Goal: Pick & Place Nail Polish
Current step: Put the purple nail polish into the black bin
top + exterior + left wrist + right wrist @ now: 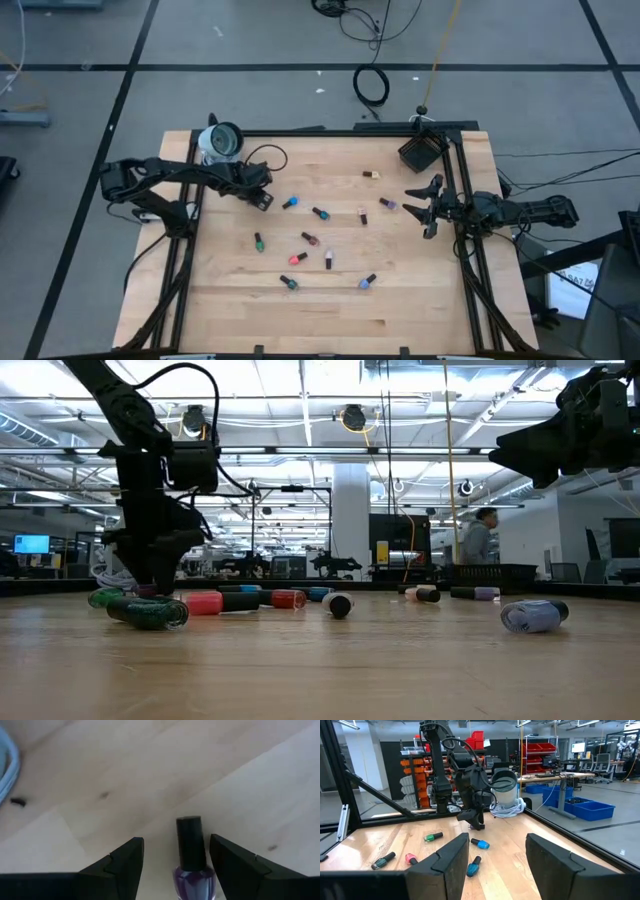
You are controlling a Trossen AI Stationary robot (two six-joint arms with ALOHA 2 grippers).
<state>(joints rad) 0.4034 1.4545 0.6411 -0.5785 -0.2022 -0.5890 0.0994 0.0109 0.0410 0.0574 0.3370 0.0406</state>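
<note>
Near the back left of the wooden worktop, the left end effector is lowered to the surface, its two dark fingers spread apart with a purple nail polish bottle between them. From the left wrist view the bottle's black cap points away from the wrist and a clear gap shows on each side, so the fingers straddle the bottle without pressing on it.

Other nail polish bottles lie scattered over the middle of the worktop: a blue one just beside the left end effector, a green one, a pink-red one, a dark green one, a pale blue one and a purple one nearer the right arm. All lie on their sides.

At the right edge, the right end effector hangs above the worktop, fingers parted and holding nothing. A small black box sits in the back right corner, and a white roll with coiled cable stands at the back left. A person shows far off in the room.
</note>
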